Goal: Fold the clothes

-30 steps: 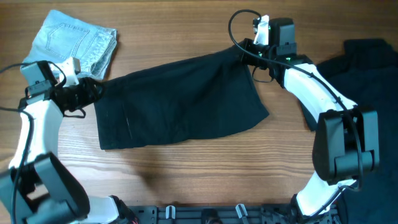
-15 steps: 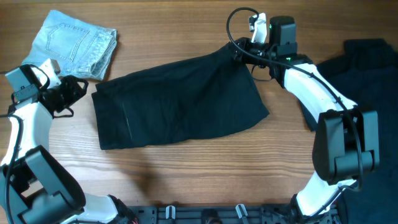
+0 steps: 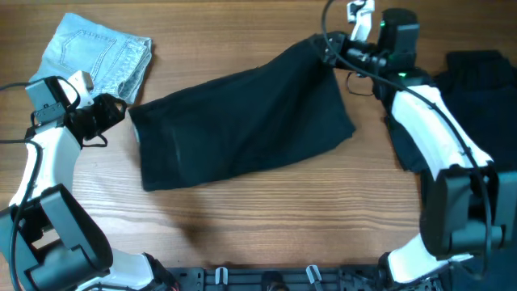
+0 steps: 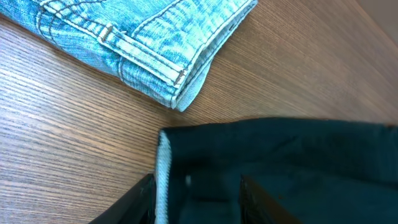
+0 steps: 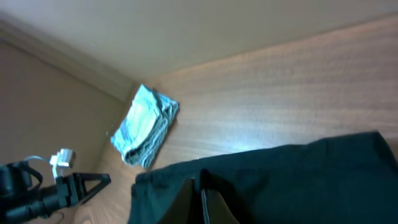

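Pinching black garment (image 3: 242, 121) at its upper-right corner, right gripper (image 3: 329, 53) clamped; left gripper (image 3: 117, 113) spread, empty, centre-left.

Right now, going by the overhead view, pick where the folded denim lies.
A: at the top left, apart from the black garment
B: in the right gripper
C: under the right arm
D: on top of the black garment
A: the denim sits at the top left, and the left wrist view shows a strip of bare table between it and the black garment.
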Controlling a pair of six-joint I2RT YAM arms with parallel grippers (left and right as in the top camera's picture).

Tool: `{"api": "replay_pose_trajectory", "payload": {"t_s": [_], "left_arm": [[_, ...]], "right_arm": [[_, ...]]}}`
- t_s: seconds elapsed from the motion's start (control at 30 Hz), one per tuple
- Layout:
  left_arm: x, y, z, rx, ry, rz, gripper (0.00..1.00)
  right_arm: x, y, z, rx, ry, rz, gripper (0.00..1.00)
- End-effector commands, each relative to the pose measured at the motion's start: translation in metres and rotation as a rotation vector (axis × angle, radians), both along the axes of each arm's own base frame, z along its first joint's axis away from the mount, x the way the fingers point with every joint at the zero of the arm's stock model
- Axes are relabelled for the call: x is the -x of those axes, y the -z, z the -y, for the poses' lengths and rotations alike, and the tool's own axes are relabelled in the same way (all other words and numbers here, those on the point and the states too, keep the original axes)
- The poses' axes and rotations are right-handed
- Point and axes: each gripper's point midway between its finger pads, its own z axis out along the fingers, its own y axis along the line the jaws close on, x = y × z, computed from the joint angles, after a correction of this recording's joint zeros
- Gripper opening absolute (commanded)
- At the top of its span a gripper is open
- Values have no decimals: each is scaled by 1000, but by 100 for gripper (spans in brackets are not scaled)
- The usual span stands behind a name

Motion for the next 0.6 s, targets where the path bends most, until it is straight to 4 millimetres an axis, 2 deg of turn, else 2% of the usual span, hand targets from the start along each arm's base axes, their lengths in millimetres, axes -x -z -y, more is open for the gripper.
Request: {"api": "replay_pose_trajectory", "payload": {"t_s": [0.0,0.1,0.13,0.2,0.23,0.3,0.4,0.57], "left_arm": [[-3,2,-2,-9,1,-4,43],[-2,2,-2,-9,0,-5,47],[-2,2,-1,-9,1,-5,49],[-1,3,1,-2,6,-16,50],[0,5,7,2,18,-26,50],[-3,5,24,3,62,-24,55],[-21,7,57,-79,211,27,47],[-36,48,64,-125,224,-13,46]], "right_arm": [[-2,-12,12,19,56,4,6],[-3,4,18,51,95,-48,22],[-4,5,18,53,96,-48,38],[-5,6,20,60,110,-47,48],[-6,8,23,70,125,-53,61],[-5,18,29,97,159,-95,64],[11,39,31,122,157,-208,64],[28,58,32,153,140,-309,64]]}}
